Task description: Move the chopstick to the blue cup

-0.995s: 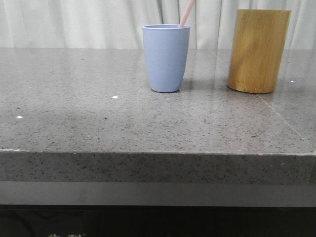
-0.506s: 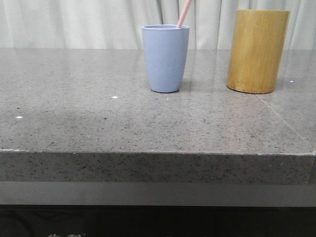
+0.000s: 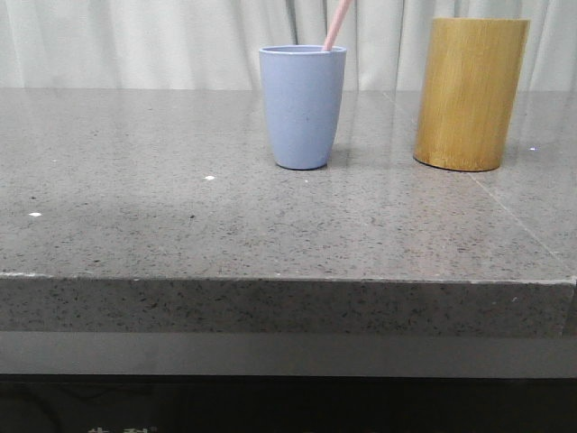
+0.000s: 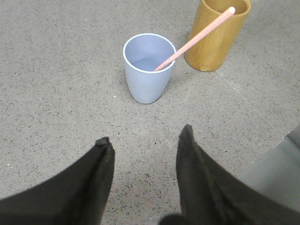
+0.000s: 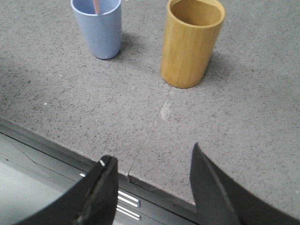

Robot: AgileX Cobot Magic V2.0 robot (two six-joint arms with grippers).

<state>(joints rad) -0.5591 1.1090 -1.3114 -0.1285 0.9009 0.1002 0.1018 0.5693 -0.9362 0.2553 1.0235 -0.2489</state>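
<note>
The blue cup (image 3: 302,106) stands upright on the grey stone table, left of the bamboo holder (image 3: 471,93). A pale pink chopstick (image 3: 337,24) leans out of the cup toward the right. It shows as one long stick in the left wrist view (image 4: 194,40), its low end inside the cup (image 4: 147,68). My left gripper (image 4: 145,136) is open and empty, back from the cup on the near side. My right gripper (image 5: 150,157) is open and empty over the table's front edge, well short of the holder (image 5: 191,42) and cup (image 5: 99,26). Neither gripper shows in the front view.
The bamboo holder looks empty inside in the right wrist view. A seam in the stone (image 5: 154,124) runs from the holder toward the front edge. White curtains (image 3: 135,41) hang behind the table. A grey ledge (image 4: 276,173) lies past the table's edge.
The cup and chopstick sit a touch further left than one second ago; nothing has moved in the last half second.
</note>
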